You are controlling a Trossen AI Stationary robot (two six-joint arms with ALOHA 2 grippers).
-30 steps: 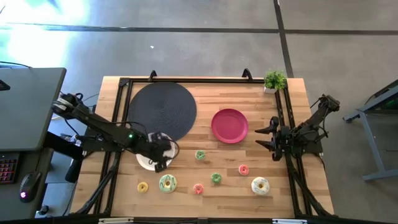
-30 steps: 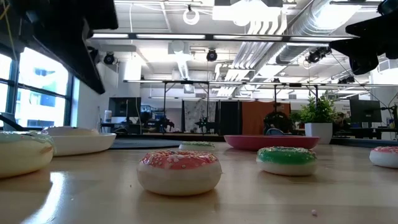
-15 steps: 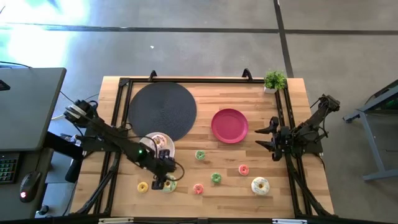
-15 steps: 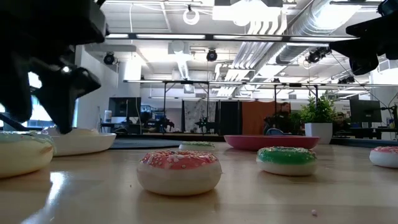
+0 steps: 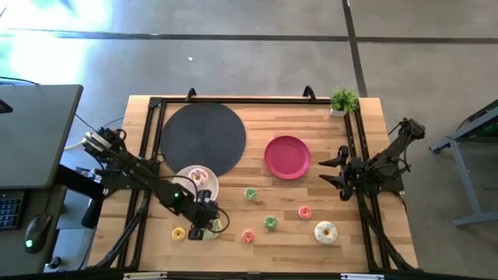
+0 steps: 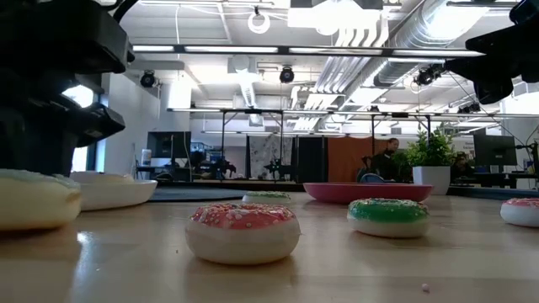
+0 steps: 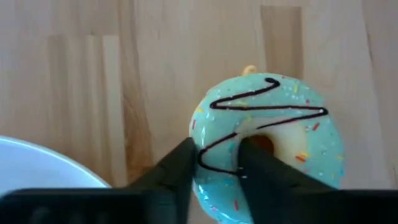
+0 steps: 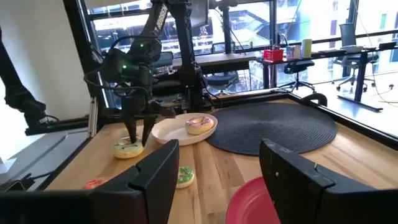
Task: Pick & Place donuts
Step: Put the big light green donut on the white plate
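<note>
A large green-iced donut (image 7: pixel 273 134) with a dark zigzag lies flat on the wooden table near its front edge; it also shows in the high view (image 5: pixel 212 227). My left gripper (image 7: pixel 217 148) stands over it, pointing down, and is shut on its ring. In the low view the donut (image 6: pixel 34 200) sits below the gripper's dark body. A pink donut (image 5: pixel 201 176) lies on the white plate (image 5: pixel 185 180). Several smaller donuts (image 5: pixel 270 223) lie along the table's front. My right gripper (image 5: pixel 331 173) waits open at the right, off the table top. My left gripper has one finger (image 7: pixel 258 165) in the donut's hole and the other (image 7: pixel 177 168) against the ring's outer side. The ring's wall (image 7: pixel 217 163) is pinched between them. The fingers come from above, pointing down. The donut lies flat on the table.
A black round mat (image 5: pixel 202 138) lies at the far left and a pink plate (image 5: pixel 287 156) in the middle. A small potted plant (image 5: pixel 343 101) stands in the far right corner. A yellow donut (image 5: pixel 178 233) lies just left of my left gripper, and a white-yellow one (image 5: pixel 325 232) front right.
My left gripper has gone from above the white plate toward the table's near edge and down onto the green donut, which lies where it was. The pink donut, hidden under the gripper a second ago, now shows on the white plate.
</note>
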